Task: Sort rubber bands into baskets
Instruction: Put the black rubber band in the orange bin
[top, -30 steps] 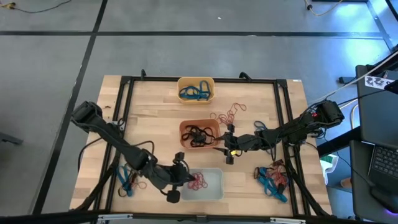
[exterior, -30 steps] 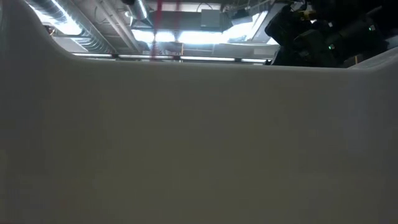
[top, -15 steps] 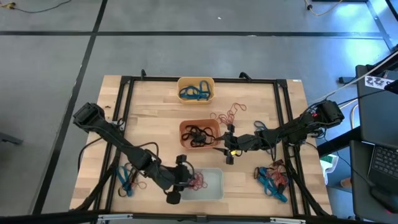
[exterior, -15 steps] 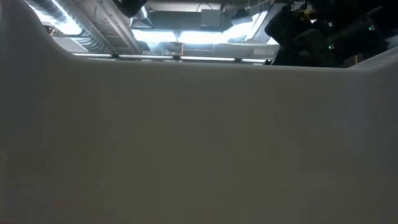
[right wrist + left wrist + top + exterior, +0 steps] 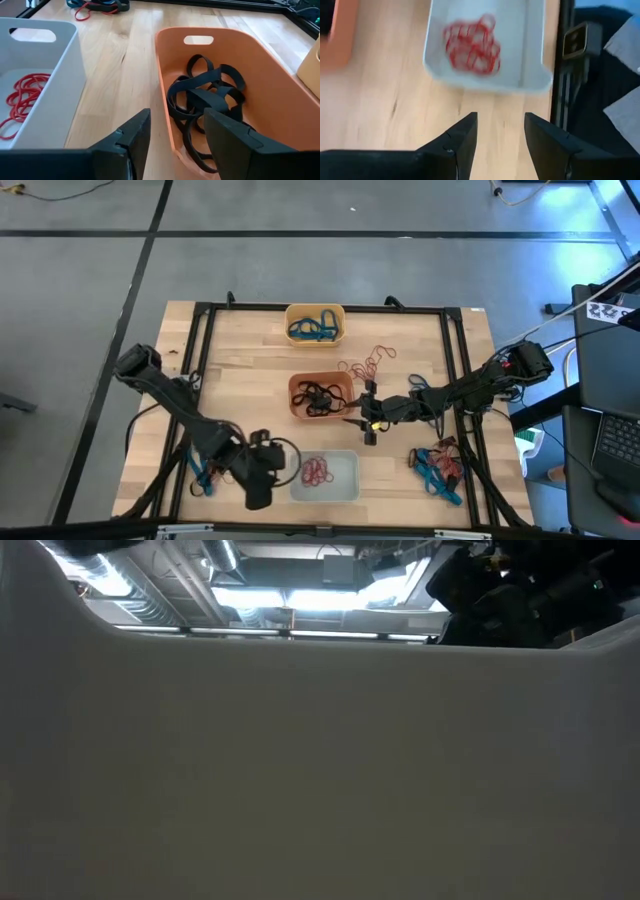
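Observation:
The pale basket at the near edge holds red rubber bands. In the red-orange basket at mid-table lie black bands, and the yellow basket at the far edge holds blue ones. My left gripper hovers open just left of the pale basket, nothing between its fingers. My right gripper stands open by the red-orange basket's right side, also with nothing in it. Loose red bands lie on the wood.
A mixed pile of blue, red and black bands lies at the near right and a blue and red pile at the near left. A black frame rail rings the table. The pale basket's wall fills the low view.
My left gripper has opened and let go of a red band that hung from it over the pale basket. It has then drawn back from the basket toward the table's left edge. The right arm has kept still.

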`<act>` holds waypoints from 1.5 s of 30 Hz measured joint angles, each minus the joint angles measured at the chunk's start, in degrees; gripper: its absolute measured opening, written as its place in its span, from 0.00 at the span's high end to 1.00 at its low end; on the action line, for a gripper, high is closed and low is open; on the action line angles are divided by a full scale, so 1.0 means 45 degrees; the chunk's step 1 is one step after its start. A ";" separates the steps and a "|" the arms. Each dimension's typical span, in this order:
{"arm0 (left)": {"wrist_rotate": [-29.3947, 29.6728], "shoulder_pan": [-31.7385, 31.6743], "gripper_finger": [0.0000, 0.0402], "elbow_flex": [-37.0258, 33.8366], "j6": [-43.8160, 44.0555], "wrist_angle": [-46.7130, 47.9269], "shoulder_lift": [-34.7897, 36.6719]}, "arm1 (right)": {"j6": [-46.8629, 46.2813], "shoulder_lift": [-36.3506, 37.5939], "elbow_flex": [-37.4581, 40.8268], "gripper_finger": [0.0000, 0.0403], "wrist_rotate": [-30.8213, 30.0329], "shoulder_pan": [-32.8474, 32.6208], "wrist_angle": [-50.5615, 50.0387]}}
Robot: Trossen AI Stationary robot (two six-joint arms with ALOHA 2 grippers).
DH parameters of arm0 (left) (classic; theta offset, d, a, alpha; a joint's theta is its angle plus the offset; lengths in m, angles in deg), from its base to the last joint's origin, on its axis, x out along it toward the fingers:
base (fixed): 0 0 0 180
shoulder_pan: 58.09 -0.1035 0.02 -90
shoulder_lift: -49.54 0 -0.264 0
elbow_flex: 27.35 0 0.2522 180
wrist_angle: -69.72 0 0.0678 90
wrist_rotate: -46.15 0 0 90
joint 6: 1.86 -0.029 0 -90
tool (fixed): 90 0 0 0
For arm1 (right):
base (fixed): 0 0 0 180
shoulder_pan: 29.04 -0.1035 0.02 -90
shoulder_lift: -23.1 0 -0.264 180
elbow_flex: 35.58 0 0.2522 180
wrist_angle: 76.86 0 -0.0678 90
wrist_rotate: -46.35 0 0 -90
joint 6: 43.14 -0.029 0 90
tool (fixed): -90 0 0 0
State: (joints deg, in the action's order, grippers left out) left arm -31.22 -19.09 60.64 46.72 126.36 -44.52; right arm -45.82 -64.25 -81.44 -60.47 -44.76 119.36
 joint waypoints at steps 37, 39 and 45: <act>-0.4170 0.4060 0.60 -0.3283 1.1912 0.1620 -0.0243 | -0.0005 0.0000 0.0000 0.55 0.0000 0.0000 0.0054; -0.4289 0.4055 0.60 -0.3444 1.1933 0.1575 -0.0243 | -0.0005 0.0000 0.0000 0.55 -0.0002 0.0000 0.0058; -0.4325 0.4055 0.60 -0.3726 1.1841 0.1535 -0.0238 | -0.0005 0.0000 0.0000 0.55 0.0000 0.0000 0.0058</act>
State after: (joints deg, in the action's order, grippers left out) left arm -50.68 -0.84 43.87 100.00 133.27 -45.59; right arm -45.84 -64.25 -81.44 -60.47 -44.76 119.62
